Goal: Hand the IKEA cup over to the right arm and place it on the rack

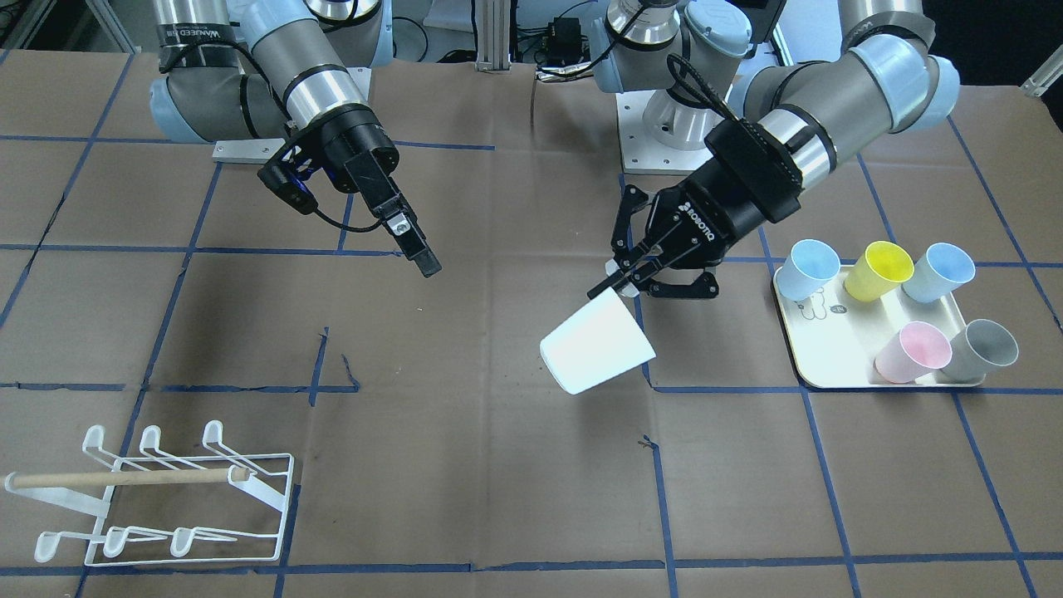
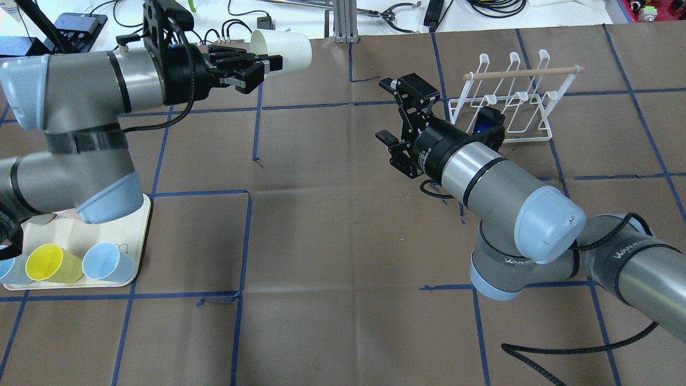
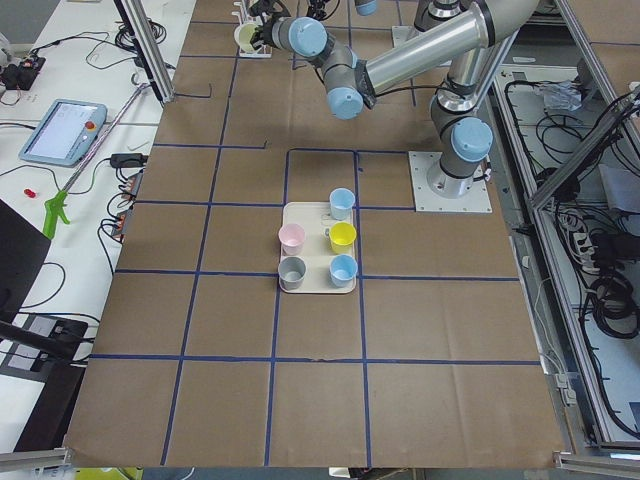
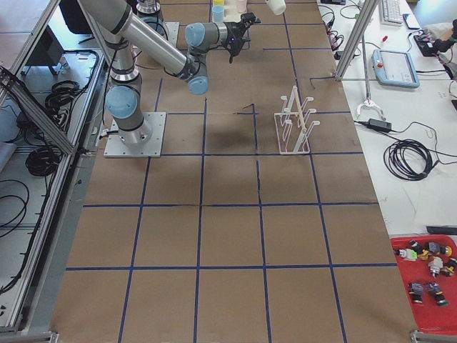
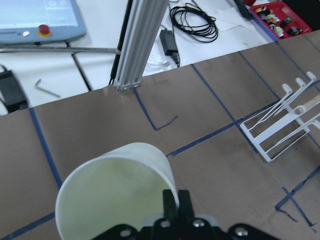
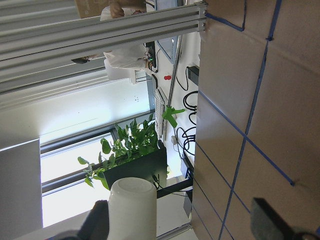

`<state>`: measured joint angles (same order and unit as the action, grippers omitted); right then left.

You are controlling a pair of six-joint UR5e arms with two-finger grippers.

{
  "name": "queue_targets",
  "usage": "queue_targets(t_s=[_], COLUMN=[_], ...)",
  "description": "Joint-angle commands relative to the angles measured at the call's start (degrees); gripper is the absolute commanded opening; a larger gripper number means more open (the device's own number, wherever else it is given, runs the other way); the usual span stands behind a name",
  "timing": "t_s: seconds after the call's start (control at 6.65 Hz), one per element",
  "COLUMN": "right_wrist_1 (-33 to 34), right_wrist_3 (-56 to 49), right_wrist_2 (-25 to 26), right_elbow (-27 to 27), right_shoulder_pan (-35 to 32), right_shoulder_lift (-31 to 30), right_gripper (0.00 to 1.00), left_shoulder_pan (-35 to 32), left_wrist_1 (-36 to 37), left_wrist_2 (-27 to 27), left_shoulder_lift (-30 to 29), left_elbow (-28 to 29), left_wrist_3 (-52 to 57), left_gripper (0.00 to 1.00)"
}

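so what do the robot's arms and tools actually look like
Both arms are silver-grey tubes with pale blue joint caps and black two-finger tools. The left arm carries a thick braided black cable, and the left tool reads ROBOTIQ in white. The right arm has a thin black cable, black straps lettered WANJEED, and a blue light by the right tool.

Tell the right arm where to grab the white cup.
I'd grip the white cup near its closed base, coming from the base end with the open right pincer. The left pincer pinches the rim, and the cup is held sideways, base pointing away from it.
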<state>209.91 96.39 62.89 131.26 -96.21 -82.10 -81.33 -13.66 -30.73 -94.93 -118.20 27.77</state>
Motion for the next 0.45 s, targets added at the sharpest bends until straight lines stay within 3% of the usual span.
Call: queue_targets(t_s=[0.0, 0.3], right_wrist_1=[-1.7, -2.48], right_wrist_3=[0.02, 0.73], right_wrist_2=[-0.05, 0.03], right_elbow=[-2.57, -3.72], right_shoulder_pan=[-0.2, -1.6], right_shoulder_lift=[-0.07, 0.45], right_gripper=[1.0, 1.0], left_shoulder_pan=[-2.77, -4.62], left_wrist_1=[17.38, 18.23], left_wrist_2=[1.12, 1.03], left_shoulder_lift=[0.62, 1.32], left_elbow=[-9.92, -10.56], left_wrist_3=[-3.48, -4.3], left_gripper=[0.0, 0.01])
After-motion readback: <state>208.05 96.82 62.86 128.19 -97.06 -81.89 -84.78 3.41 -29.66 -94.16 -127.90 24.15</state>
